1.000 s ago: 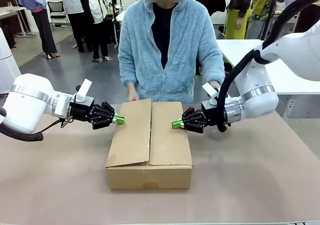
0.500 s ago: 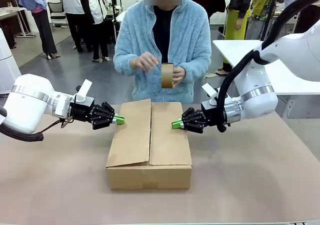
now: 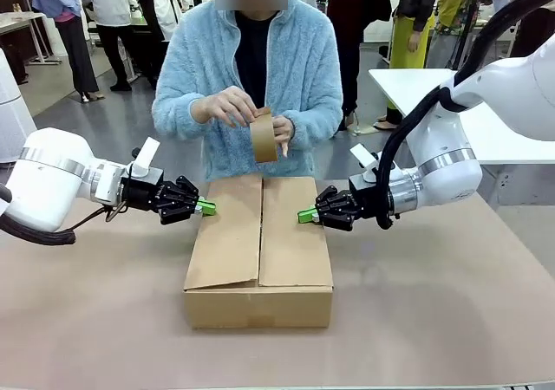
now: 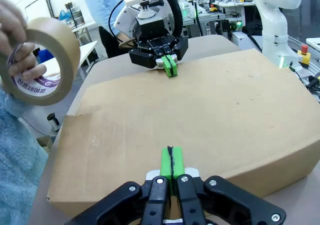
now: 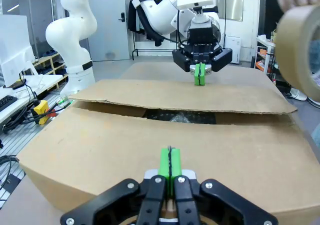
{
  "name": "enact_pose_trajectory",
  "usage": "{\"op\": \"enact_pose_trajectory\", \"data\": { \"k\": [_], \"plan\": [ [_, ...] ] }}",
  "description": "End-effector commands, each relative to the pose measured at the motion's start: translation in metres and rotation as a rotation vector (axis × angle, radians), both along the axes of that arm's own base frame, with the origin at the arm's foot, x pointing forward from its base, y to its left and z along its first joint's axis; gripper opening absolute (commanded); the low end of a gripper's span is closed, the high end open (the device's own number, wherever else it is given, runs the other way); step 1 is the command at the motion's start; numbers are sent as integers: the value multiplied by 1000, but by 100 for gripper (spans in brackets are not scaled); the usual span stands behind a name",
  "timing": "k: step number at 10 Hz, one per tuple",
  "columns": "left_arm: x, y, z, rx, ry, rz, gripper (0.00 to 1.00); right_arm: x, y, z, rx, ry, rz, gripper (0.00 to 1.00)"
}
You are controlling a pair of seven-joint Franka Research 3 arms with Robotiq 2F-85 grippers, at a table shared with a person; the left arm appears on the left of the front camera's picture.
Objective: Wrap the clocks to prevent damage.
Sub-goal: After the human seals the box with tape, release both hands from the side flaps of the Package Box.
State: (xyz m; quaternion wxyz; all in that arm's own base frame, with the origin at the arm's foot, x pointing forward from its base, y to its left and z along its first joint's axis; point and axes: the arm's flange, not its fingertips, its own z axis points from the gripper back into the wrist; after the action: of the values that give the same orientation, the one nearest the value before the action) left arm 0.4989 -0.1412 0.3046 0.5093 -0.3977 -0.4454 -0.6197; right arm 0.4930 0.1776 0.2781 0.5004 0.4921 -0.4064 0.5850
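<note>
The clocks point(image 5: 180, 117) show as a dim glimpse of clear, crinkled bubble wrap through the gap between the box point(image 5: 150, 150) flaps; they lie inside the box, mid-desk; shape and number cannot be told.

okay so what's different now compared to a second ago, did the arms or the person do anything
The person brought both hands up from behind the cardboard box and now holds a brown tape roll at chest height, left hand picking at its edge; they also shifted toward picture left. The left gripper and right gripper stayed shut, pressing on the box flaps from either side. The box has not moved.
</note>
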Motion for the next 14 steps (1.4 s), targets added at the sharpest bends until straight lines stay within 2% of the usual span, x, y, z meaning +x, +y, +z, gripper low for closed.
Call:
{"op": "enact_pose_trajectory", "data": {
  "k": [1,14],
  "plan": [
    [1,-2,-2,14,-4,9,1,0,0,-5,-13,3,-8,1],
    [1,-2,-2,14,-4,9,1,0,0,-5,-13,3,-8,1]
  ]
}}
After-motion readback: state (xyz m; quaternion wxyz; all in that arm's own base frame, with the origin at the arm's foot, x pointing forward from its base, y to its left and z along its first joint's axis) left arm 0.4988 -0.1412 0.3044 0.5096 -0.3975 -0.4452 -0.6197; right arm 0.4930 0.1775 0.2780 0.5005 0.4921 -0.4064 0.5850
